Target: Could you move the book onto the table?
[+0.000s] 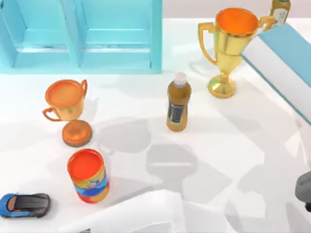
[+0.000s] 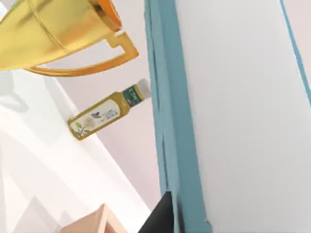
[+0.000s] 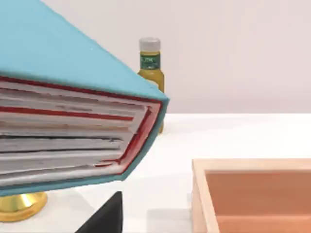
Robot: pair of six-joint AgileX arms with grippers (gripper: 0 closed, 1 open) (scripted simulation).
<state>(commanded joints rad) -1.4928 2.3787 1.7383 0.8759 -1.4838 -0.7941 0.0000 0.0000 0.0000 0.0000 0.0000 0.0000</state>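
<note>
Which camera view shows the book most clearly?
The right wrist view: the book shows its teal cover, stacked page edges and red strip. The top view shows a tilted corner at the right edge. The left wrist view shows a white slab with a teal border.

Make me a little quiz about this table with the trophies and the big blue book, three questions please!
1. True or false: the book lies by the toy car.
2. Which stands nearest the can? A) orange trophy B) gold trophy C) shelf unit
3. Fill in: the bottle in the table's middle has a ____ cap.

Key: 1 false, it is at the right side, the car at the left. 2 A. 3 white.
</note>
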